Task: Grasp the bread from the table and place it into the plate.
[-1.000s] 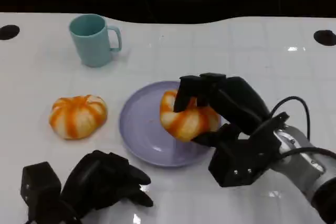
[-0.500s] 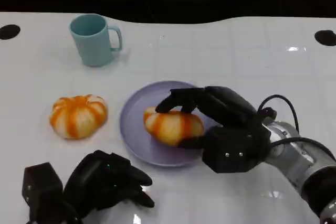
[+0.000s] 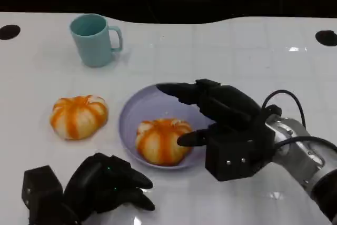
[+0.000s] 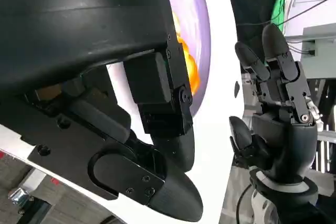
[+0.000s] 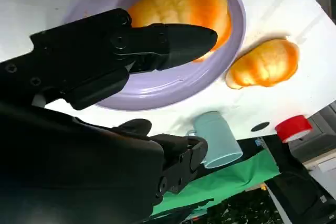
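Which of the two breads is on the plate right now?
The bread beside the right hand lies on the purple plate. The other bread sits on the bare table, left of the plate.

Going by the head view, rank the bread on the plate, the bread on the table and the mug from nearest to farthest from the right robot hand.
1. Bread on the plate: just beside the right robot hand, on the purple plate.
2. Bread on the table: farther out, past the plate on the robot's left.
3. Mug: farthest, at the table's far left.
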Motion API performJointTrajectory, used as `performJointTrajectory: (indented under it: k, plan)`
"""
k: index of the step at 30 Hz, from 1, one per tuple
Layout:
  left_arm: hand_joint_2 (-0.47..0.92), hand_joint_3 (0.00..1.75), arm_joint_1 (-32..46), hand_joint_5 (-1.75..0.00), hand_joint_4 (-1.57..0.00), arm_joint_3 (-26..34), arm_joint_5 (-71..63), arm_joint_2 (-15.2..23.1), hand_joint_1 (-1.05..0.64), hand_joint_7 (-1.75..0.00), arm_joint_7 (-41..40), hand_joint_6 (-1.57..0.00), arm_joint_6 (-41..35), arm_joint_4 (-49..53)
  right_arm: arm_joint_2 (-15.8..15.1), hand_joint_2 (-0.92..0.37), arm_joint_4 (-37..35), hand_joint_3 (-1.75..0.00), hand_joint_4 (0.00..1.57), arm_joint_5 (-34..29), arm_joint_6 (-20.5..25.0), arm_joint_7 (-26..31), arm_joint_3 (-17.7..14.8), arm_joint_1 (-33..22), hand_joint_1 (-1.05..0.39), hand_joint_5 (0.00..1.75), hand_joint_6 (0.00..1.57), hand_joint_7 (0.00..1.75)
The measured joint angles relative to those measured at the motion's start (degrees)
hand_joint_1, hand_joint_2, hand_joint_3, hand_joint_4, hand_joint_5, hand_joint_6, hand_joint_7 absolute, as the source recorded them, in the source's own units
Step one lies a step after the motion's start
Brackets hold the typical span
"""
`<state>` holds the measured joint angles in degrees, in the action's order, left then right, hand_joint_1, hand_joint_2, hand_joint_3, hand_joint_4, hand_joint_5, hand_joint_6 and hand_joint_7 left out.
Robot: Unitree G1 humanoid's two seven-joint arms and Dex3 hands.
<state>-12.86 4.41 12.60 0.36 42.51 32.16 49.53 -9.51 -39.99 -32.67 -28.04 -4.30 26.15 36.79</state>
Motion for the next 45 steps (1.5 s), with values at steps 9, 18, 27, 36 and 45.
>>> performJointTrajectory:
  k: [9,18,27,36,45]
  plan:
    - [0.79,0.00,0.0,-0.19,-1.57,0.0,0.2,-0.1,-1.05,0.00,0.0,-1.54,-0.3,-0.1,-2.2,-0.92,6.1,-0.32,0.29,4.8,-2.3,-2.2,-3.1,-5.5,-0.77,0.67,0.41,0.18]
    - [0.79,0.00,0.2,-0.19,-1.57,0.0,0.4,-0.1,-1.05,0.00,0.0,-1.54,-1.3,-0.7,-2.4,-0.92,9.7,-0.16,0.59,10.7,-10.2,0.6,-7.8,-13.9,-0.59,1.68,0.60,0.85]
    - [0.79,0.00,0.3,-0.20,-1.57,0.0,0.3,-0.1,-1.05,-0.01,0.0,-1.55,-1.8,-0.8,-2.5,-0.92,16.4,-0.12,0.68,23.3,-12.6,-4.4,-12.4,-25.2,-0.46,1.75,0.47,1.72]
    - [0.80,0.01,0.4,-0.21,-1.57,-0.3,0.0,-0.1,-1.05,0.00,-0.7,-1.55,-1.8,-1.2,-4.3,-0.91,25.8,-0.10,0.76,31.9,-8.7,-11.0,-16.1,-35.5,-0.33,1.75,0.57,1.75]
    - [0.80,0.00,0.3,-0.20,-1.56,-0.3,0.0,-0.3,-1.05,0.00,-0.6,-1.54,-1.8,-1.2,-5.0,-0.91,36.1,-0.09,0.77,35.8,-1.1,-14.4,-18.7,-45.6,-0.30,1.75,0.59,1.75]
